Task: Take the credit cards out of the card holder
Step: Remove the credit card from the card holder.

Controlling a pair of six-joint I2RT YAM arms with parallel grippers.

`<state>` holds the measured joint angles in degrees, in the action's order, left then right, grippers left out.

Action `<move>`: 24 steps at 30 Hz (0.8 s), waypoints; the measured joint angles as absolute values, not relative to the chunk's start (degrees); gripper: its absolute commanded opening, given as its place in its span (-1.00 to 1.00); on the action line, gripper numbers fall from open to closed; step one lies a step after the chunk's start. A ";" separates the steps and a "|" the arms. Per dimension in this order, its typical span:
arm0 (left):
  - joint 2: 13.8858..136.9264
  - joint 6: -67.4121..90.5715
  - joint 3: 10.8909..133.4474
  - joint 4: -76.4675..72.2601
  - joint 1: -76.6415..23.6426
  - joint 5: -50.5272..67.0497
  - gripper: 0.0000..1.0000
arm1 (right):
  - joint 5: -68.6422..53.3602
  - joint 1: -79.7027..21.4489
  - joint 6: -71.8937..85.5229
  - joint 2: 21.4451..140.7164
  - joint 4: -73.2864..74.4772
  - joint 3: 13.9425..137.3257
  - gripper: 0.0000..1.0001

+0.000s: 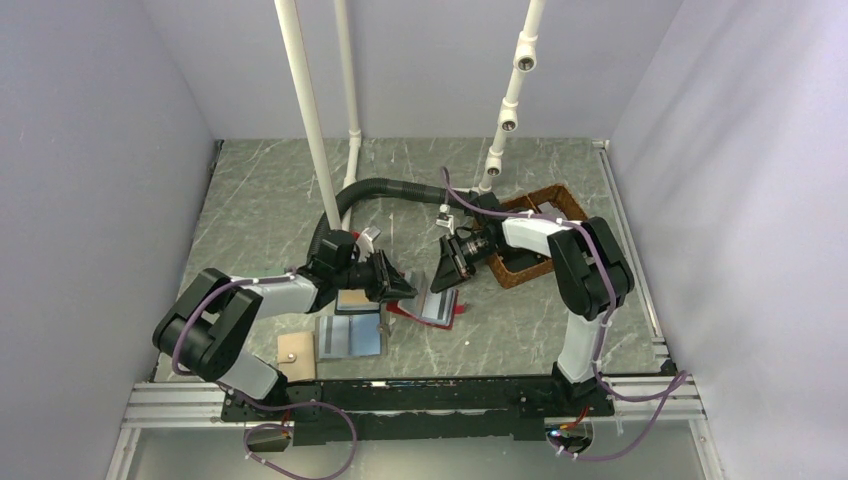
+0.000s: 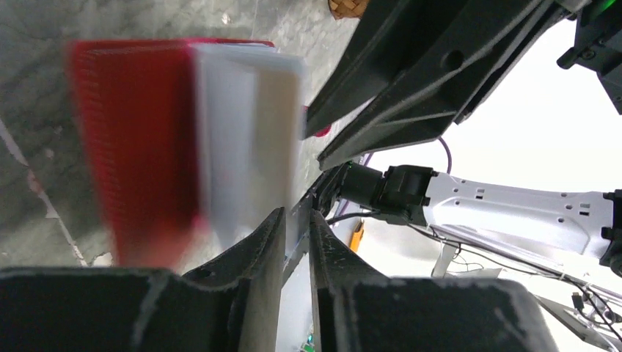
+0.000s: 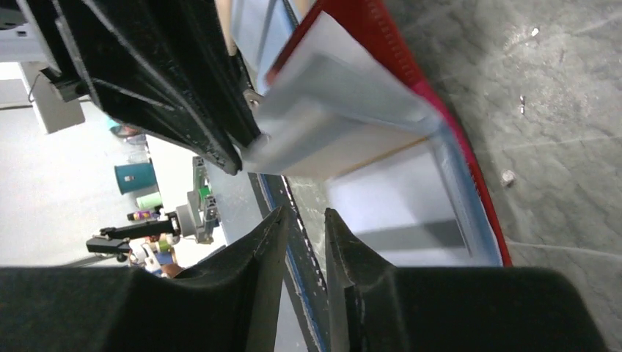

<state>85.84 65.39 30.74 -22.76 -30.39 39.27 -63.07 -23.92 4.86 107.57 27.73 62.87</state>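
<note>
The card holder (image 1: 432,310) is a small red wallet lying open on the table between my two grippers, its light blue and grey panels facing up. It is blurred in the left wrist view (image 2: 139,147). In the right wrist view (image 3: 411,125) one grey flap stands lifted, with a thin tan edge (image 3: 381,150) under it. No whole credit card shows. My left gripper (image 1: 408,290) (image 2: 297,216) is nearly shut with nothing between the fingers, its tips at the flap's corner. My right gripper (image 1: 442,280) (image 3: 306,213) is nearly shut, empty, just above the wallet.
A dark-framed blue wallet (image 1: 350,336) with a tan panel (image 1: 297,349) lies at the front left. A pale blue bifold (image 1: 357,300) lies in front of it. A brown wicker basket (image 1: 545,200) stands behind my right arm. White pipes (image 1: 310,110) rise at the back.
</note>
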 measured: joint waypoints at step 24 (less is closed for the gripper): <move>89.69 63.51 34.17 -17.41 -31.70 41.93 -0.23 | -62.19 -23.92 6.44 111.02 28.42 63.05 -0.13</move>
